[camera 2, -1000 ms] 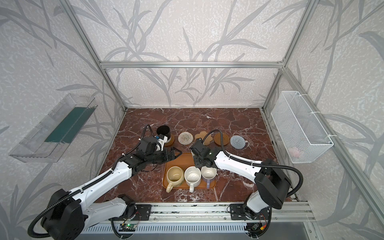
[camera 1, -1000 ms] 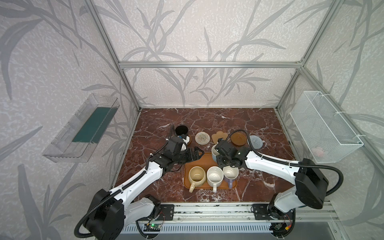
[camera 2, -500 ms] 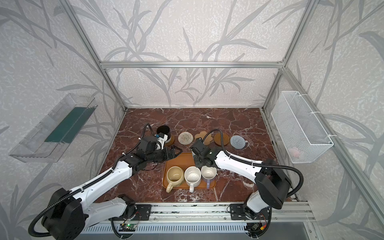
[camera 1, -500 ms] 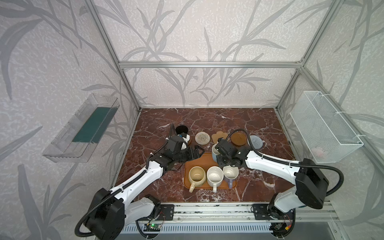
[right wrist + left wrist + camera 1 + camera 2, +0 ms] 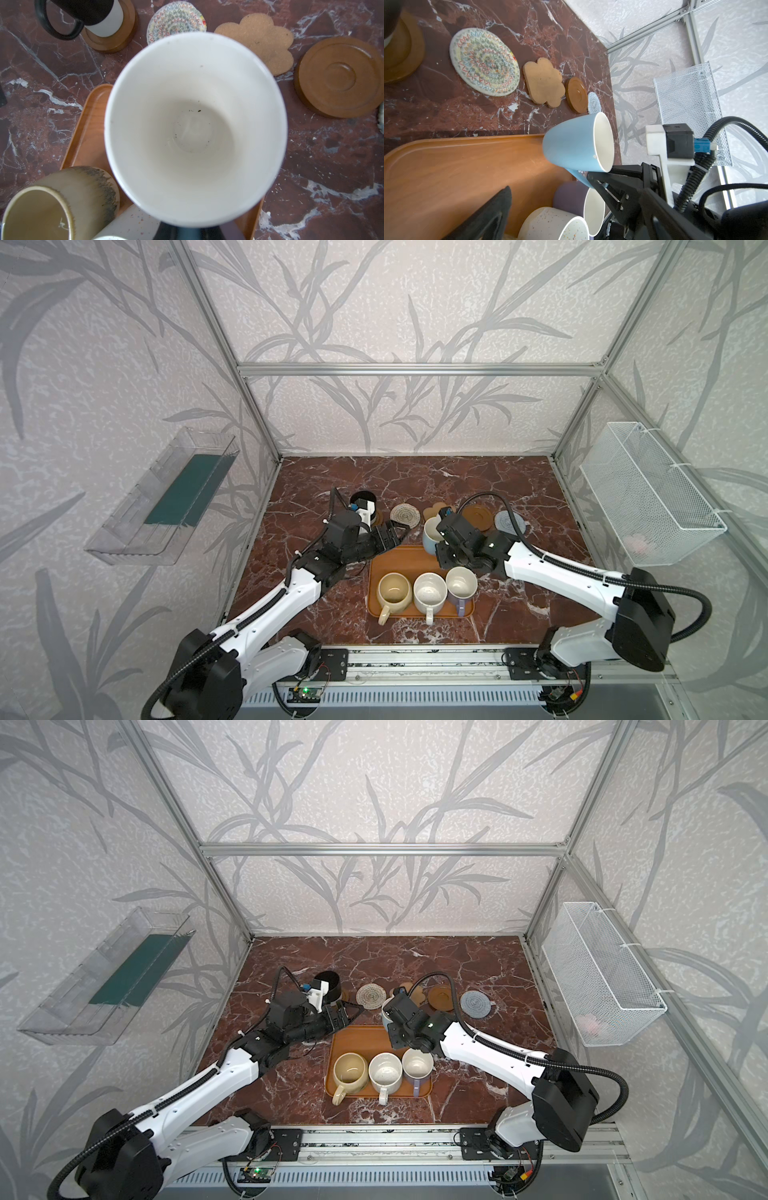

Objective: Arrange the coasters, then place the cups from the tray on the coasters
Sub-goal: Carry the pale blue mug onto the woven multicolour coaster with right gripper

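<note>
My right gripper is shut on the handle of the light blue cup, held tilted just above the far right corner of the tray. Cream, white and lavender cups stand on the tray's near half. The black cup sits on a brown round coaster. Bare in a row lie the beige woven, flower-shaped, brown round and grey-blue coasters. My left gripper is open and holds nothing, between the black cup and the tray.
A clear plastic bin hangs on the left wall and a white wire basket on the right wall. Bare marble tabletop lies beyond the coaster row. The metal rail runs along the near edge.
My right gripper has tightened on the light blue cup's handle and carried the cup slightly up and toward the coasters. The left gripper has shifted a little toward the beige coaster.
</note>
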